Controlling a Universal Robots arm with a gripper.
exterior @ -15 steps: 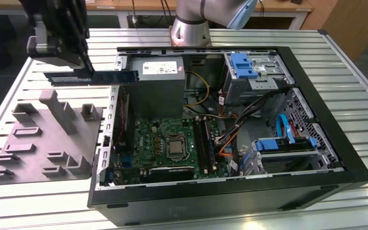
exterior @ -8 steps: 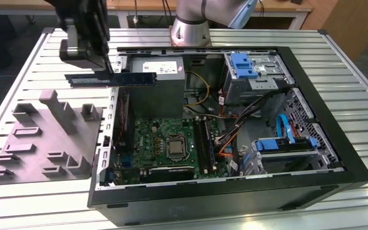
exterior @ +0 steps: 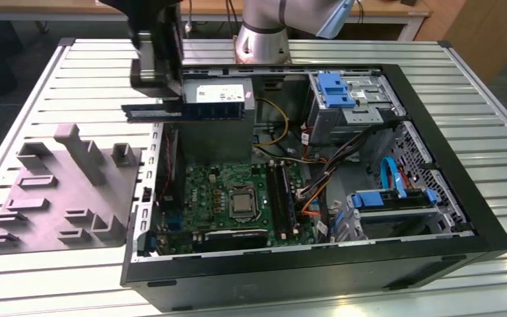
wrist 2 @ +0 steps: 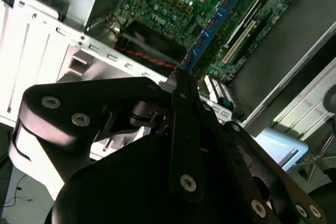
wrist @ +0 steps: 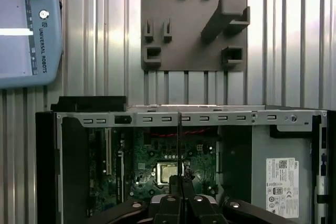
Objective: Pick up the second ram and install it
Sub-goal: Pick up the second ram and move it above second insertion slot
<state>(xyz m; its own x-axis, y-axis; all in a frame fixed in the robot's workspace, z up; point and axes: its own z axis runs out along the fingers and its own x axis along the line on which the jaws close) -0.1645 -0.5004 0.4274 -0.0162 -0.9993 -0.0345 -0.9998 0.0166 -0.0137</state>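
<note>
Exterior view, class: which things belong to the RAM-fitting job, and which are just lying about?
In the job: gripper, shut on the second ram; green motherboard.
Lying about: grey fixture plate, power-supply box, blue drive brackets.

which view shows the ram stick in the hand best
The exterior view: the second ram shows its long flat blue side, held in the hand. The second wrist view shows it foreshortened; the first wrist view, just a thin edge.
</note>
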